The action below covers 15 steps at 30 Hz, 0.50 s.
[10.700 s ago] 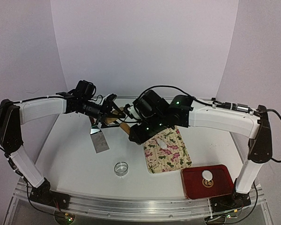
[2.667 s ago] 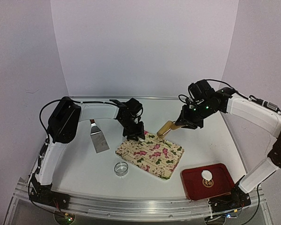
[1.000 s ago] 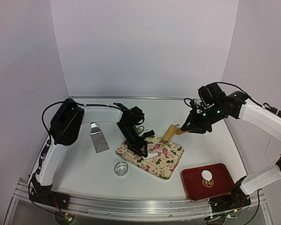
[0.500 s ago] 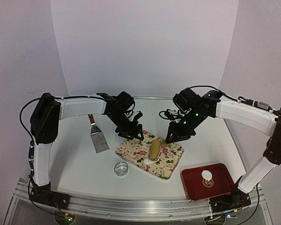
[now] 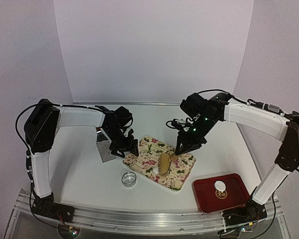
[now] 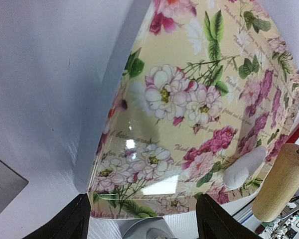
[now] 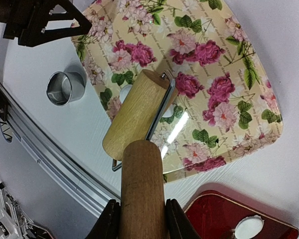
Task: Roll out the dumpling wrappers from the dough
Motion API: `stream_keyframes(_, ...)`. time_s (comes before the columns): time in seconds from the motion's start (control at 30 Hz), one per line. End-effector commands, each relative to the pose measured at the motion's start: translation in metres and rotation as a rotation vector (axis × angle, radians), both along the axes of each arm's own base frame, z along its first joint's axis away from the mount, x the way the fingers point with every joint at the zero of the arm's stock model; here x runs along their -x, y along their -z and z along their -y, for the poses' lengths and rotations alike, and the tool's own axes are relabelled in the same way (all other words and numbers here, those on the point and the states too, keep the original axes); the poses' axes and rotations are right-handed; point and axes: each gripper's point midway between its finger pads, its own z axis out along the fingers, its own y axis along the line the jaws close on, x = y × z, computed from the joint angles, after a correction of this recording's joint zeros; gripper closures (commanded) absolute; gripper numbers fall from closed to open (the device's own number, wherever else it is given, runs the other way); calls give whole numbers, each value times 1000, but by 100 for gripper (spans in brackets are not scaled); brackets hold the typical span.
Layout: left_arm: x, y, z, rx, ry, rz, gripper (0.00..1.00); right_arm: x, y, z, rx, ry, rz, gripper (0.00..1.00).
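Nearest the arm bases, on the right, a red tray (image 5: 236,199) holds one dumpling wrapper (image 5: 220,186), a small round white disc lying flat. To the left of the tray, well apart from it, a metal ring cutter (image 5: 129,179) stands on the table (image 5: 74,174).

Just beyond the cutter lies a floral board (image 5: 182,172), set at an angle. A dough lump (image 6: 243,167) rests on the board's near left part. The roller of the rolling pin (image 5: 164,163) lies across the top of this lump, which shows on both sides of the roller in the right wrist view.

The right gripper (image 7: 142,211) is clamped on the wooden handle of the rolling pin, one finger on each side.

The left gripper (image 5: 127,147) sits at the board's left edge. Its fingers (image 6: 65,226) are spread wide and grip nothing.

To the left of the left gripper, a metal spatula (image 5: 103,152) lies flat on the table, partly hidden by the arm.
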Motion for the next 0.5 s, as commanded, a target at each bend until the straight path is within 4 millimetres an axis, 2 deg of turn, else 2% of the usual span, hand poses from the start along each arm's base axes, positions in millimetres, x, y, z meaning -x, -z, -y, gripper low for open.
stream_keyframes(0.0,1,-12,-4,13,-30,20,26,-3,-16,-5,-19,-49,33,100)
stream_keyframes(0.23,3,2,-10,-31,-17,4,33,-20,-10,-13,9,-62,63,100)
stream_keyframes(0.47,5,11,-21,-96,-15,0,35,-25,2,-18,30,-86,54,100)
